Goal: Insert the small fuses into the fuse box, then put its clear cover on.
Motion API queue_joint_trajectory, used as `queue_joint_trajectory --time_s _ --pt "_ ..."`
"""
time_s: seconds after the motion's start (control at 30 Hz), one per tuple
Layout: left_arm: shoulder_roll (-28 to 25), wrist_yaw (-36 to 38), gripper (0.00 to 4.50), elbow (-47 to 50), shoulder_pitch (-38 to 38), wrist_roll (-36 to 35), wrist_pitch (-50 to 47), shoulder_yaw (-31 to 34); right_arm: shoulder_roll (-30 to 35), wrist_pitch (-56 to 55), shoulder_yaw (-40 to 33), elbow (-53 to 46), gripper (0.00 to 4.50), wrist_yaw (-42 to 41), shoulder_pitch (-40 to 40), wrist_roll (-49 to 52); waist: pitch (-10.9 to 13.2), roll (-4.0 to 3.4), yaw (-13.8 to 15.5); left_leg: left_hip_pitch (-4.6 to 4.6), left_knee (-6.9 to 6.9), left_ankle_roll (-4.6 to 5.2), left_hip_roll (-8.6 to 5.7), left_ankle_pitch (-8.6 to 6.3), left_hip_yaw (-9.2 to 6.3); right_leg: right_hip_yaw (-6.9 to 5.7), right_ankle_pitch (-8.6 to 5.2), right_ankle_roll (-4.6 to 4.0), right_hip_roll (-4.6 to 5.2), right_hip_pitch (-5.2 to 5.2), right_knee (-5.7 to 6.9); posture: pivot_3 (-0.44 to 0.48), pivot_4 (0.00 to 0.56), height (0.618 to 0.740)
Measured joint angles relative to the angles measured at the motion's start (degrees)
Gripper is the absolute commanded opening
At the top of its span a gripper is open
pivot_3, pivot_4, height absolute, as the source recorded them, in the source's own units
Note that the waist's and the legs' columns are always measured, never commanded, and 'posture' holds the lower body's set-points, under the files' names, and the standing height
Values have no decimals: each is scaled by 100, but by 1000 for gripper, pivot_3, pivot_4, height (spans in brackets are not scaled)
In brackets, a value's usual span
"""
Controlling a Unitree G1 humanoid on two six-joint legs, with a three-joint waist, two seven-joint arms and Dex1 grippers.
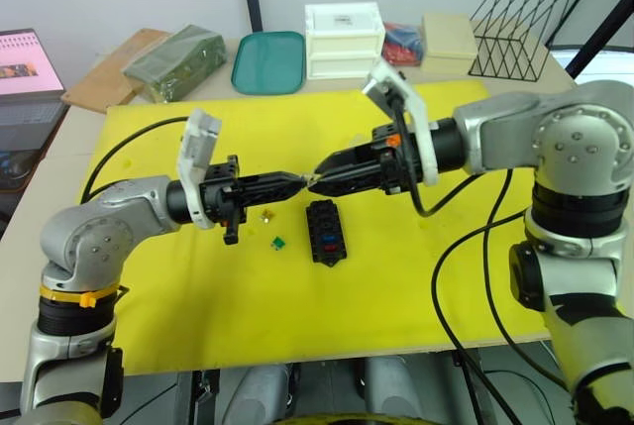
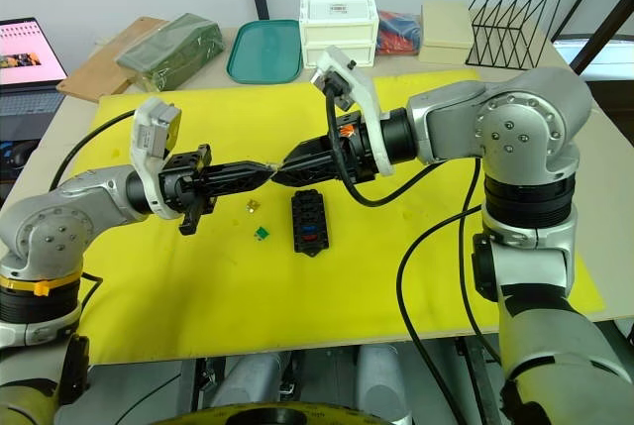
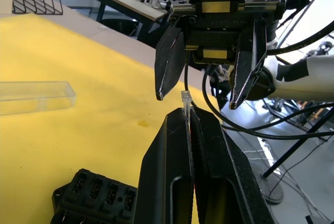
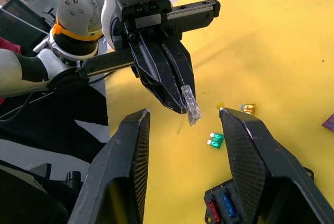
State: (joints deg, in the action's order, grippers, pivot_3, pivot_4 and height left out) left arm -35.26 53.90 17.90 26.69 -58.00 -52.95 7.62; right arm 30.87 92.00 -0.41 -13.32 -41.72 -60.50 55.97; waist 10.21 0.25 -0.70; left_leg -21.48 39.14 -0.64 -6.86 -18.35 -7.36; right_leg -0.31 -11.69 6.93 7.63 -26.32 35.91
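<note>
Midair above the yellow mat (image 1: 178,286), a clear fuse (image 4: 191,106) sits pinched in the left gripper (image 1: 300,181), tip to tip with the half-open right gripper (image 1: 315,184), over the fuse box (image 1: 325,231), green fuse (image 1: 278,243) and amber fuse (image 1: 264,215).

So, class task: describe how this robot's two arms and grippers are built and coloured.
Both arms are silver-grey metal with rounded, bolted joints and black bands; the left arm carries a yellow ring near its base. Each ends in a black two-fingered gripper, left and right, topped by a white wrist camera bracket. Loose black cables trail from both; the right wrist bears an orange tab.
</note>
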Motion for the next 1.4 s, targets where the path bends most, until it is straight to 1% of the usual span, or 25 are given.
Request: queue_joint_trajectory --time_s 0.03,0.13,0.3,0.67,0.77,0.8,0.9,0.93,0.97,1.0,1.1,1.13,1.2,1.3,1.4 --pt "0 -2 0 0 0 0 0 0 0 0 0 0 2202 0 0 0 0 0 0 0 0 0 0 0 0 0 0 0 0 0 0 0 150 740" --pt "0 -2 0 0 0 0 0 -1 0 0 0 0 1640 0 0 0 0 0 -1 0 0 0 0 0 0 0 0 0 0 0 0 0 150 740" --pt "-1 12 0 25 0 -2 1 -1 -1 -1 0 3 44 45 0 -17 0 0 0 0 0 0 0 0 0 0 0 0 0 0 0 0 150 740" --pt "-64 -50 0 20 34 -7 -92 -26 9 -3 46 2 44 50 0 -21 0 0 -1 0 0 0 0 0 0 0 0 0 0 -1 0 0 150 740" --pt "-229 -220 651 -60 261 10 -426 -195 95 -50 198 -4 0 45 1 -78 0 0 -1 0 0 0 0 0 0 0 0 0 0 1 0 0 150 740" --pt "-268 -242 992 -94 286 65 -449 -250 162 -131 263 -31 0 6 5 -94 0 0 -1 0 0 1 -2 0 0 0 0 0 0 0 -1 0 150 740" --pt "-569 -74 2069 -132 257 459 -324 -515 759 -689 817 -416 0 -380 100 -351 0 0 -2 -2 -4 2 -2 -1 1 -1 0 1 -1 -2 -5 0 150 740" --pt "-751 84 2471 -122 204 652 -163 -625 1028 -1022 1082 -588 0 -566 212 -537 0 1 -3 -2 -5 2 -2 -1 3 -1 -1 1 -2 -2 -6 0 150 740" --pt "-880 187 2765 -113 151 785 -85 -685 1175 -1240 1255 -673 0 -689 305 -676 0 0 -2 -1 -5 3 -2 -2 5 -1 -1 1 -1 -1 -7 0 150 740" --pt "-1006 344 3157 -90 78 988 95 -789 1326 -1622 1476 -784 0 -864 444 -916 1 0 -9 0 -5 3 -1 -2 10 -1 0 2 0 -2 -8 0 150 740" --pt "-1162 729 4280 -9 -145 1574 683 -1234 1547 -2607 1984 -888 0 -1316 746 -1516 1 0 -10 2 -6 3 2 -2 14 0 0 2 0 -1 -7 0 150 740" --pt "-1161 811 4470 -12 -215 1873 964 -1451 1588 -3097 2102 -889 0 -1479 903 -1793 0 1 -2 3 -6 3 3 -2 14 0 0 2 -1 2 -10 0 150 740" --pt "-1026 862 4470 -147 -356 2420 1534 -1827 1606 -4025 2371 -840 0 -1749 1256 -2349 1 1 11 2 -4 4 3 -2 14 0 0 3 0 5 -15 0 150 740" --pt "-817 943 4470 -407 -423 2924 2119 -2118 1608 -4581 2660 -707 0 -2011 1453 -2784 3 5 15 -2 -2 4 2 -2 13 0 1 2 0 2 -15 0 150 740" --pt "-703 996 4470 -496 -405 3203 2507 -2175 1605 -4809 2689 -610 0 -2165 1453 -3066 3 5 16 0 -4 4 3 -2 11 0 0 2 0 2 -15 0 150 740"
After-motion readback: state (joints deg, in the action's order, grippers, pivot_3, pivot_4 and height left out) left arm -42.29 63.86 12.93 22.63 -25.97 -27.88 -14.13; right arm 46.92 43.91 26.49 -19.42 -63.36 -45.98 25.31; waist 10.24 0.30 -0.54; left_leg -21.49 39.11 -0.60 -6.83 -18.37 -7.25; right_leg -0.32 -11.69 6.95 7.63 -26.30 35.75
